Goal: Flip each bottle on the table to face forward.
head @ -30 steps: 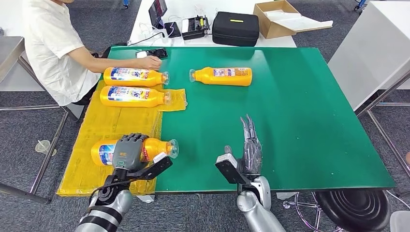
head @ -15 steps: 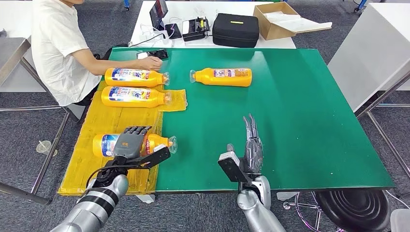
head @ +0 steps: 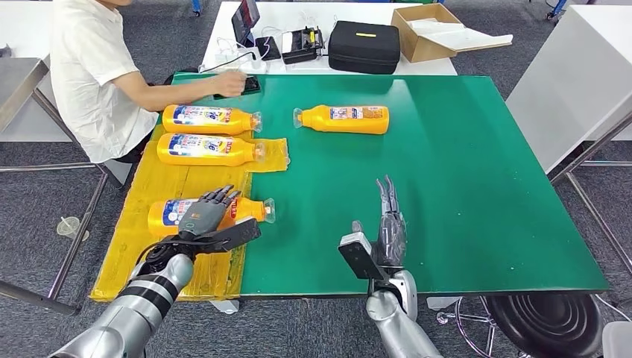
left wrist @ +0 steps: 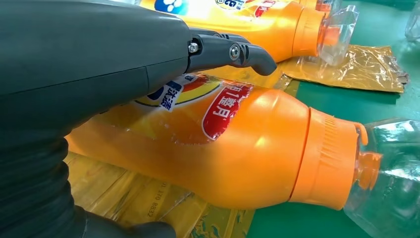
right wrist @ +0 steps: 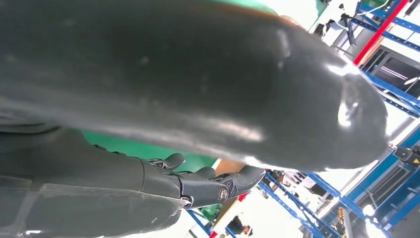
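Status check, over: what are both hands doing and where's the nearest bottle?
Left hand resting on nearest bottle, lying on yellow sheet. Right hand open above green table. Nothing blocking.

The left hand (head: 203,214) covers the middle of the nearest bottle (head: 168,214), hiding part of its label, and whether the fingers actually touch the bottle cannot be told. In the left wrist view the bottle's clear cap (left wrist: 391,183) runs off the frame edge. The person (head: 86,71) is cut off above the shoulders.
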You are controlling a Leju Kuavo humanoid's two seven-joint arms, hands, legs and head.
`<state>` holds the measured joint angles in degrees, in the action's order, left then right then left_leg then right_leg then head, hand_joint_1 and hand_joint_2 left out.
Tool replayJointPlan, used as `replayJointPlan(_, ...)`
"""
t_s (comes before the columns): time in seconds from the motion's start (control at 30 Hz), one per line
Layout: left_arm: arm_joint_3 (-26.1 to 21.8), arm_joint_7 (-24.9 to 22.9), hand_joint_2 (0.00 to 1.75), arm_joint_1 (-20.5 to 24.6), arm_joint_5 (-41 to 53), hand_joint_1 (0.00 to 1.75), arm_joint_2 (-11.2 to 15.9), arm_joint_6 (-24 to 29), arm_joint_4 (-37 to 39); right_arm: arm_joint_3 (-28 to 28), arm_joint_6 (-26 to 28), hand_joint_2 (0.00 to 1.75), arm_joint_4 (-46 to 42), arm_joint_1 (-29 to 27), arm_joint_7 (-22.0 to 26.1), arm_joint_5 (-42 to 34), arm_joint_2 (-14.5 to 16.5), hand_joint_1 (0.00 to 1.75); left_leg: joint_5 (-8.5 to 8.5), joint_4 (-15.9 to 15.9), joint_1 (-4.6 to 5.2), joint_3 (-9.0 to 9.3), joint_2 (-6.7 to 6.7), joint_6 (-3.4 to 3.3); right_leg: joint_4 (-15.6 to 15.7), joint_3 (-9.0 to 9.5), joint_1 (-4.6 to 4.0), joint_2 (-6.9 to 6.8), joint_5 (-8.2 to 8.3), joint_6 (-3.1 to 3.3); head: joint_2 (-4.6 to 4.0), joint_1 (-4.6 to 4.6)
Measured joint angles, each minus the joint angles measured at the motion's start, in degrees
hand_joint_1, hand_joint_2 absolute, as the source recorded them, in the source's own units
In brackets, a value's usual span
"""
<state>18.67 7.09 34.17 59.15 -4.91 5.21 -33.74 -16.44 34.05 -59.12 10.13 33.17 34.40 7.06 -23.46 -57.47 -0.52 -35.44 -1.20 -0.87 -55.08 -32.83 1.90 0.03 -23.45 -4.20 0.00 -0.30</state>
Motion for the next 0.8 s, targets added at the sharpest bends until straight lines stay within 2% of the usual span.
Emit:
replayJointPlan(0.5, 1.16, 0.79, 1.75, 0.0, -1.32, 0.0, 0.26, 1.13, 0.29, 0.49, -0.01, 0.0, 1.52, 0.37, 0.38, -0.39, 0.0, 0.0, 0.0, 0.0, 0.0, 0.0, 0.0, 0.0, 0.0, 0.0, 0.0, 0.0, 0.0, 0.0, 0.0, 0.01)
replayJointPlan(0.63, 2.1, 1.8, 1.75, -1.07, -2.27, 0.0, 0.26, 5.52, -0.4, 0.5, 0.53, 1.75, 1.85, 0.6, -0.89, 3.57, -0.14, 0.0, 0.0, 0.0, 0.0, 0.0, 0.01, 0.0, 0.0, -0.03, 0.0, 0.01, 0.0, 0.0, 0.0, 0.01)
replayJointPlan(0.8, 2.53, 6.98, 1.75, -7.59, -10.0, 0.0, -0.42, 13.99, -9.22, 0.83, 1.15, 1.75, 1.75, 0.63, -11.15, 23.63, -2.86, 0.0, 0.0, -0.04, 0.04, -0.12, 0.0, -0.01, 0.01, -0.16, 0.02, 0.0, 0.0, 0.0, 0.0, 0.0)
